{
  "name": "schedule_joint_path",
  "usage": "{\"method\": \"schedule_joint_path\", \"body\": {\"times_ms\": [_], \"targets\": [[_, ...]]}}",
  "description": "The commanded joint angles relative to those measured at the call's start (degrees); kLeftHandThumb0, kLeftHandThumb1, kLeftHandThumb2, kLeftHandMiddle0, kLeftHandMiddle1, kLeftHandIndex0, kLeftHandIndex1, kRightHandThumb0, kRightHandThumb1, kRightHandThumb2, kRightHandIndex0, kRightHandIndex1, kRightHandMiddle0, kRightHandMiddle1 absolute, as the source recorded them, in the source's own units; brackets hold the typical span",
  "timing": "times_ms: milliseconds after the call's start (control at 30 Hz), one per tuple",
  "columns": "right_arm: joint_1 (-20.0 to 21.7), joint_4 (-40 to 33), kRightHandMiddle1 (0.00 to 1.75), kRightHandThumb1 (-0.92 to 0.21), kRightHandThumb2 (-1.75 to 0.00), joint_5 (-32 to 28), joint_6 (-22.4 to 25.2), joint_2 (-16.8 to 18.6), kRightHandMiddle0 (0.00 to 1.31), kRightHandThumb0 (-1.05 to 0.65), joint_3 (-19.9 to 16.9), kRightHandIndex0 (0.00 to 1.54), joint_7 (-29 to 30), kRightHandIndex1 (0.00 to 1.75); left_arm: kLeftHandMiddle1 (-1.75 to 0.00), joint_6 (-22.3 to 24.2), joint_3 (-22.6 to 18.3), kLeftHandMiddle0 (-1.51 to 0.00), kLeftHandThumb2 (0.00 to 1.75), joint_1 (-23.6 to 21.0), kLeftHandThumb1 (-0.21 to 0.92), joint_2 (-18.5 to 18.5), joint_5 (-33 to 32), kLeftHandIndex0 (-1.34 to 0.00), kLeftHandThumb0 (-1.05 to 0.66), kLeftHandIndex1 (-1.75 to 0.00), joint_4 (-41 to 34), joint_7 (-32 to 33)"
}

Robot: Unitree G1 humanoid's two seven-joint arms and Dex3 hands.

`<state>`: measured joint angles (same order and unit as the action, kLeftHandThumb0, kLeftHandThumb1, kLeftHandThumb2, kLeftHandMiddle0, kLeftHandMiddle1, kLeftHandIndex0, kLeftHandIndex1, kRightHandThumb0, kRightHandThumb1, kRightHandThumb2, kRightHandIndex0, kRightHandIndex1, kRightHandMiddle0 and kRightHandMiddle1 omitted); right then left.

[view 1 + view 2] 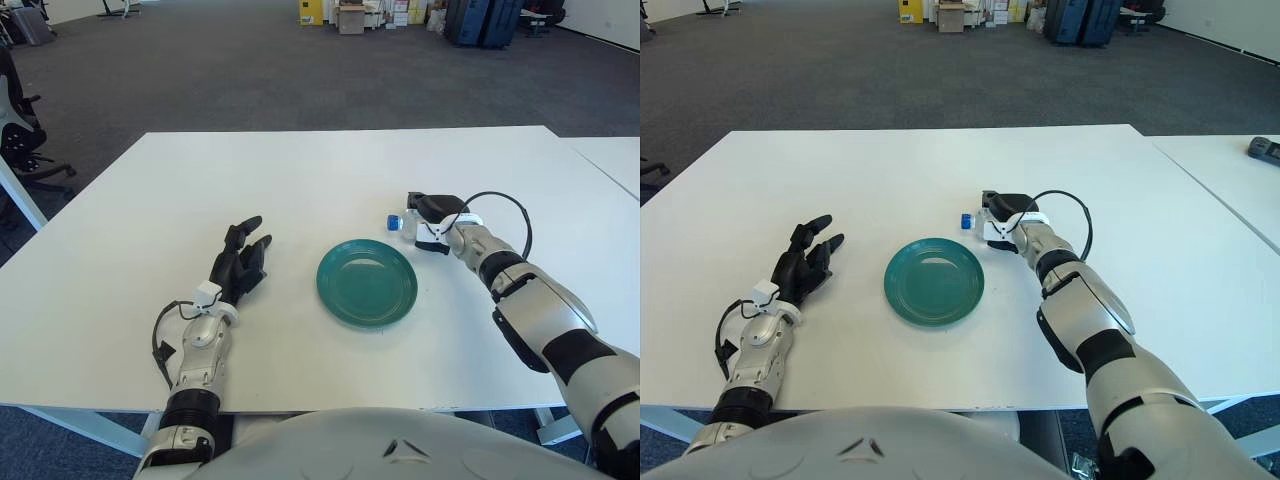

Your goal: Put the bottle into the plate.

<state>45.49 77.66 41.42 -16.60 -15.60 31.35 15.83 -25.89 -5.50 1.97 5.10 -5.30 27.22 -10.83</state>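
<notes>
A small clear bottle (403, 225) with a blue cap (966, 221) lies on its side on the white table, just beyond the right rim of the teal plate (366, 282). My right hand (428, 220) is curled around the bottle's body, with only the cap end sticking out to the left. The plate holds nothing. My left hand (240, 262) shows to the left of the plate, palm inward with its black fingers spread and nothing in them.
The white table (300, 180) stretches wide around the plate. A second white table (1240, 170) adjoins on the right, with a dark object (1265, 148) on it. An office chair (20, 130) stands at the far left; boxes and cases line the far wall.
</notes>
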Motion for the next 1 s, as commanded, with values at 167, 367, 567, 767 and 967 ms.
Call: {"method": "schedule_joint_path", "body": {"times_ms": [167,367,567,767,967], "targets": [[-1.59,-3.43,1.75,-0.11,-1.53,-3.09,-5.05,-2.37,0.54,0.00,-3.48,0.78,4.14,1.67,-0.18,6.07,0.17,-0.31,0.80,-8.02,0.92,2.65,4.93,0.00,-0.72,-0.79,8.77,4.60],[-2.71,-6.29,1.75,-0.14,-1.52,-1.95,-8.47,-3.38,0.52,0.00,-2.82,0.75,8.54,1.71,-0.16,5.64,-0.28,-0.32,0.81,-12.50,0.92,3.46,4.97,0.00,-0.73,-0.77,15.12,5.37],[-3.59,-8.98,1.75,-0.15,-1.51,-1.51,-9.97,-3.80,0.51,0.00,-2.32,0.73,8.90,1.73,-0.15,4.21,-0.72,-0.33,0.82,-15.75,0.92,3.92,4.33,0.00,-0.73,-0.75,19.88,4.66],[-4.83,-11.97,1.75,-0.16,-1.51,-0.71,-10.56,-4.04,0.51,0.00,-1.56,0.72,8.54,1.74,-0.14,3.34,-0.59,-0.35,0.82,-16.95,0.92,3.55,4.13,0.00,-0.74,-0.77,20.87,4.25],[-5.82,-15.50,1.75,-0.14,-1.53,0.69,-12.11,-4.86,0.52,0.00,-0.24,0.73,8.60,1.75,-0.14,3.14,-0.66,-0.37,0.81,-17.62,0.92,3.00,3.79,0.00,-0.75,-0.79,21.31,4.62]]}}
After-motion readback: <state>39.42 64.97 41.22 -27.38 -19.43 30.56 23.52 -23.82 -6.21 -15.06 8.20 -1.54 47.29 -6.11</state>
